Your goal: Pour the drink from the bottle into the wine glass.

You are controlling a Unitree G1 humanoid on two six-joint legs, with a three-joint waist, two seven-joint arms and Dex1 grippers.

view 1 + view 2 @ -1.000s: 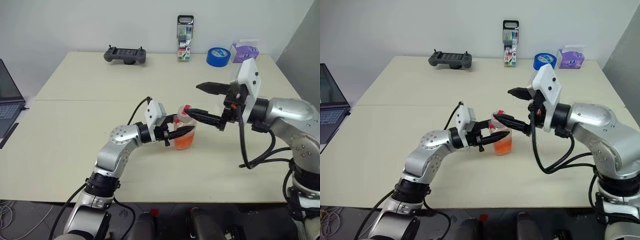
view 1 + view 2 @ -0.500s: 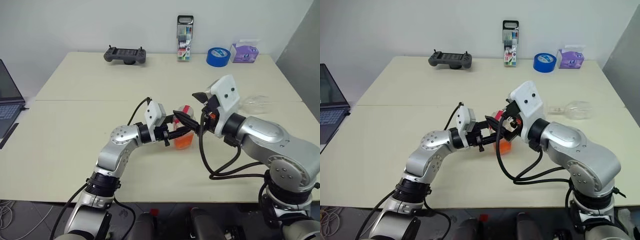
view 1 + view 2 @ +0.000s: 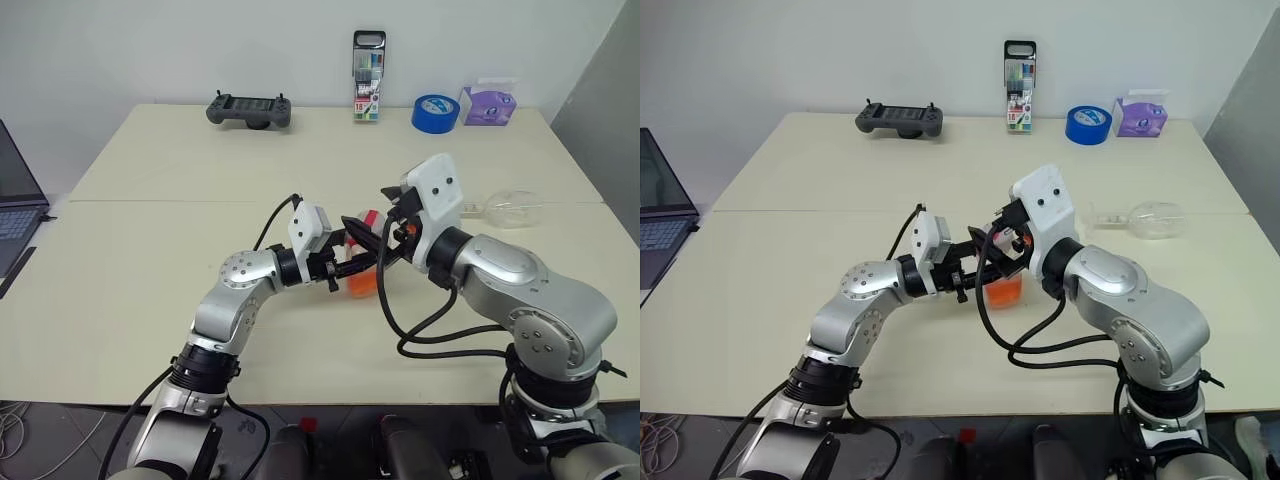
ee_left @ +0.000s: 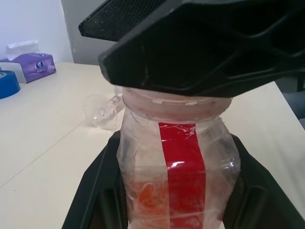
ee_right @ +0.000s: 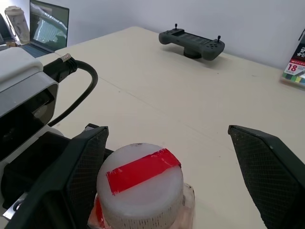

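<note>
You had the left gripper clenched on the thin, crushable bottle, the right gripper spread around its cap, wine glass fragile on the counter.

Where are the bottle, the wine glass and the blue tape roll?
bottle point(image 4: 183, 167): left wrist view, on its red label strip.
wine glass point(image 3: 1152, 219): right eye view, on the bowl; it lies on its side.
tape roll point(image 3: 434, 113): left eye view, on its outer side.
</note>
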